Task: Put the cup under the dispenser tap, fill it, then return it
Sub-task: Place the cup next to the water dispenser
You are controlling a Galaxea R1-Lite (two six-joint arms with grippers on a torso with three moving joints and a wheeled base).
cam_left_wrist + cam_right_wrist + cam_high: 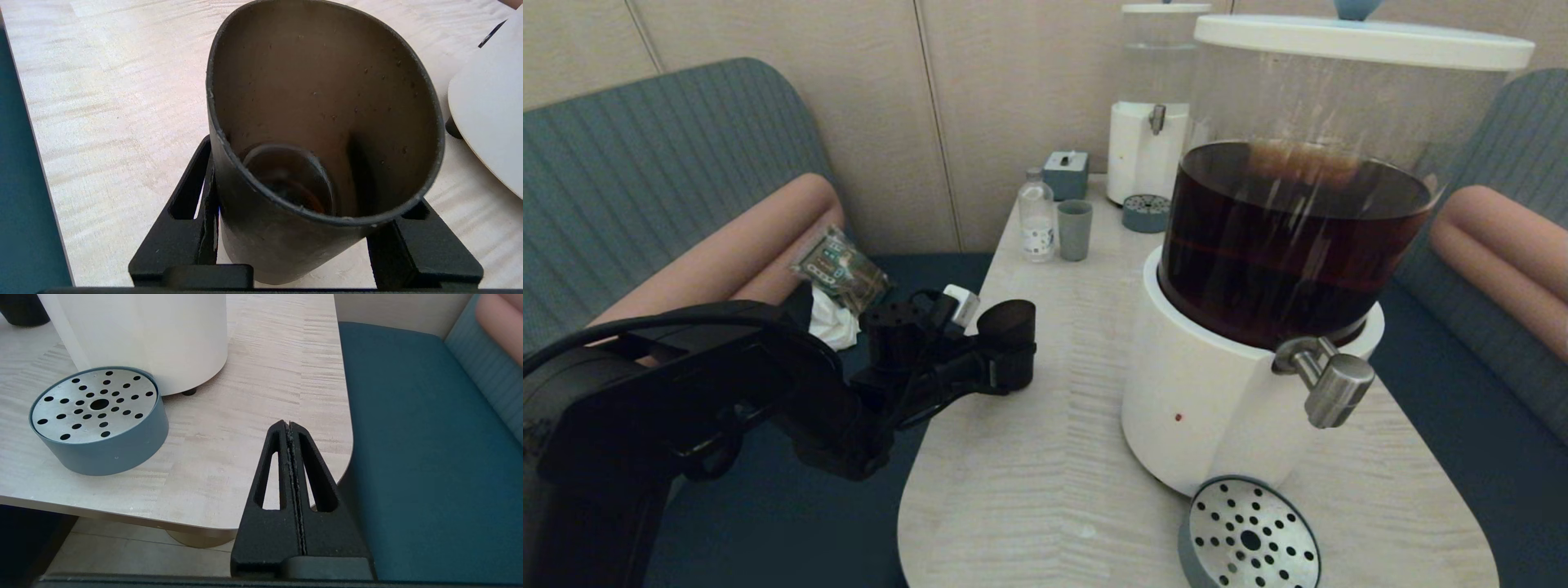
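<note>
The matte black cup (1006, 339) stands tilted near the table's left edge, well left of the dispenser. My left gripper (1003, 363) is shut on the cup, a finger (192, 196) on each side of its lower wall. In the left wrist view the cup (318, 102) shows a little brown liquid at its bottom. The brushed-steel dispenser tap (1327, 380) juts from the white base of the big dispenser (1217, 400) that holds dark liquid. Below the tap lies a round perforated drip tray (1248, 535). My right gripper (289, 424) is shut and empty over the table's front right corner.
At the back of the table (1045, 457) stand a grey-green tumbler (1074, 230), a small clear bottle (1036, 216), a grey box (1066, 173) and the smaller clear-liquid dispenser (1147, 122) with its own tray (1146, 212). Teal bench seats (416, 437) flank the table.
</note>
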